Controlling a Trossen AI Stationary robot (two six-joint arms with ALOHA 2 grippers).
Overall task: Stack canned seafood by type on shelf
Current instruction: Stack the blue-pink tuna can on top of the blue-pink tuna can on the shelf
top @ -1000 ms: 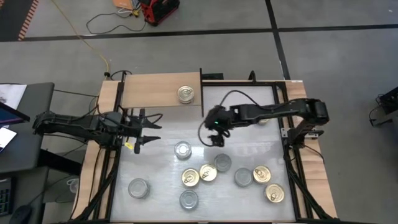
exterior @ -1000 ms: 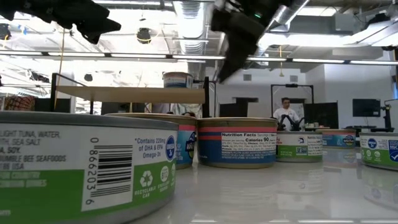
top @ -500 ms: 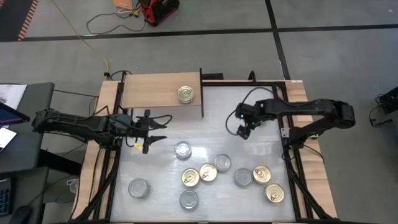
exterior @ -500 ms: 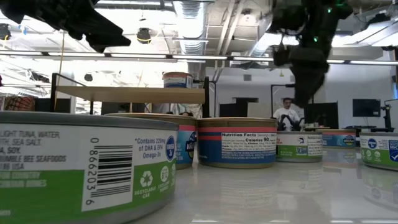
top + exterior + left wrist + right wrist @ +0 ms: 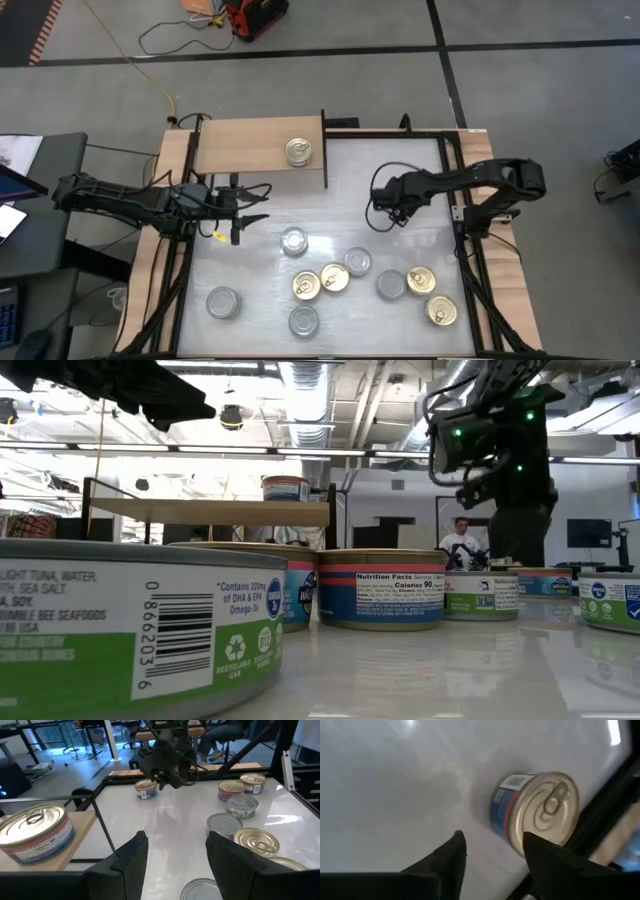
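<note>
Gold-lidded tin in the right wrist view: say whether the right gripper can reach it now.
Probably yes: the tin stands alone on bare tabletop just ahead of the open right gripper, nothing between.
</note>
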